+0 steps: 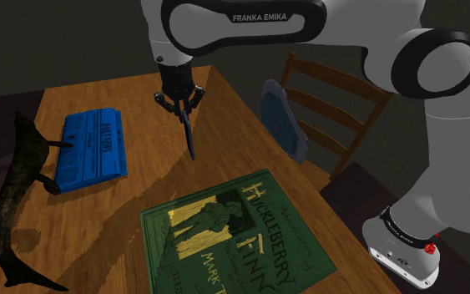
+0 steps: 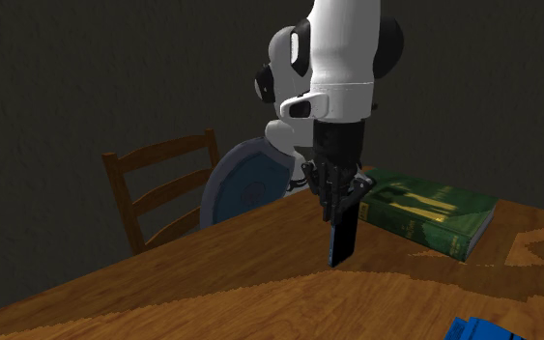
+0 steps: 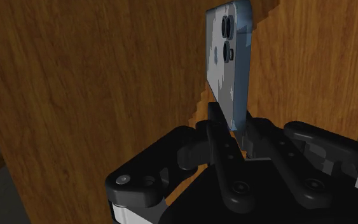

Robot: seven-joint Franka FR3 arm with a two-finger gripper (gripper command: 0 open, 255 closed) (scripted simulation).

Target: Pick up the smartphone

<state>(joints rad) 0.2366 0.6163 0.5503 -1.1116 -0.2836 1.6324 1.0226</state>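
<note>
Evidently the grasp itself is done: the claw (image 1: 179,102) is clamped on the smartphone (image 1: 189,135), its two black fingers pinching one short end so that the phone hangs straight down beneath them. It sits over the middle of the wooden worktop (image 1: 241,138), between the blue book (image 1: 93,150) and the green Huckleberry Finn book (image 1: 237,242). In the second exterior view the phone's lower end seems just clear of the wood, though the gap is slight and I cannot be certain it is wholly free of the surface. What is left, as I judge it, is only to carry it higher and hold it steady.

The phone is a thin flat slab with rounded corners. The wrist view shows its back, a pale blue-grey, with a cluster of dark round camera lenses at the end farthest from the fingers. In the other two views it reads as a dark narrow strip.
</note>
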